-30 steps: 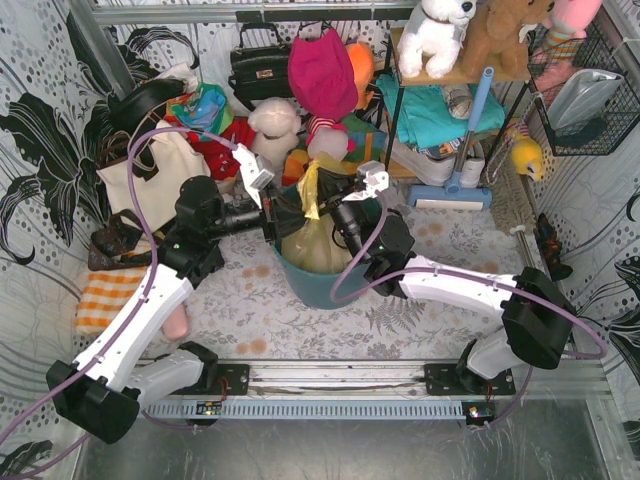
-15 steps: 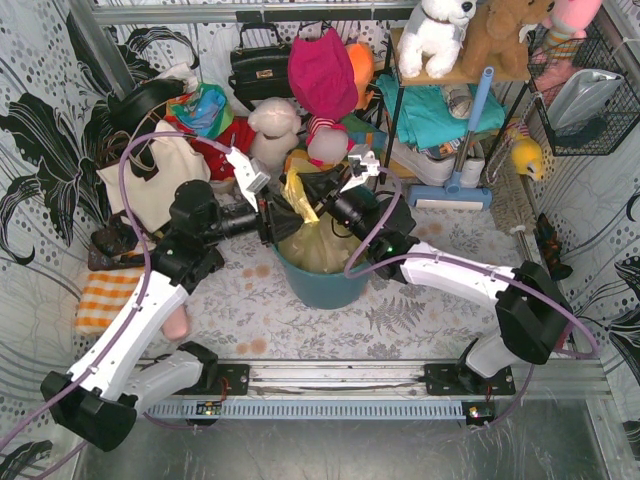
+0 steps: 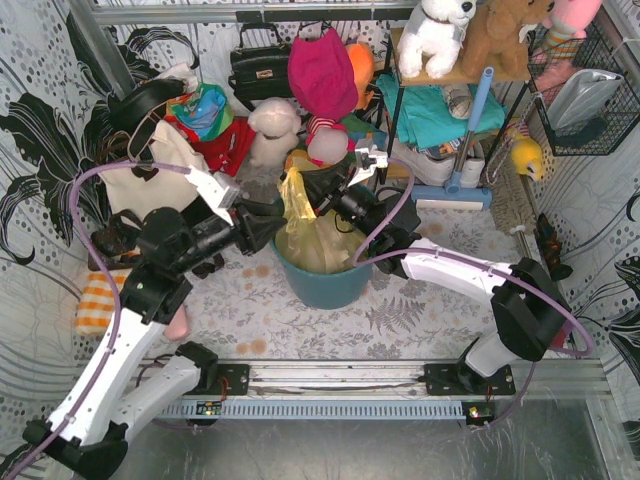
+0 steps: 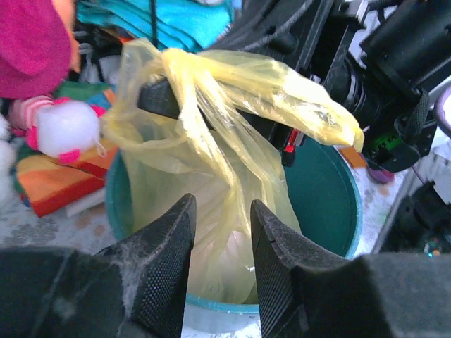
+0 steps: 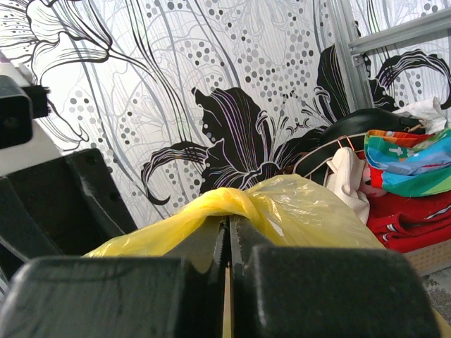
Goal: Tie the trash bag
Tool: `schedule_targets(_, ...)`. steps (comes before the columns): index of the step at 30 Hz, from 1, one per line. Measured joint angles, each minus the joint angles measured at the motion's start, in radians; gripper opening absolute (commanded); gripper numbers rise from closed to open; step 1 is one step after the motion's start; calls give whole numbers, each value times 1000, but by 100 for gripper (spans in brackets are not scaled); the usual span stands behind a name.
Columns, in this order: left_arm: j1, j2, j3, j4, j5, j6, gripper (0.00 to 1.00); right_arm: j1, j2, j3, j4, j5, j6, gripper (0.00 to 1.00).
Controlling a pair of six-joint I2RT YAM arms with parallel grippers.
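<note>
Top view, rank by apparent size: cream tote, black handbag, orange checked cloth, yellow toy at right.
1. Tote, largest.
2. Handbag and orange cloth: look alike, and the cloth is partly hidden, so unranked.
3. Yellow toy, smallest.
</note>
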Motion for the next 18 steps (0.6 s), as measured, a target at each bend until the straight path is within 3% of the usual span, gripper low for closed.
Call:
schedule_targets(8, 0, -111, -47, 150, -248, -80, 50, 0, 0, 0, 0, -4, 0, 0)
schedule_targets(13, 0, 9, 27, 199, -410, -192, 50, 0, 0, 0, 0, -4, 0, 0)
schedule_targets(18, 0, 166, 144, 185, -438, -262, 46, 0, 0, 0, -1, -4, 0, 0)
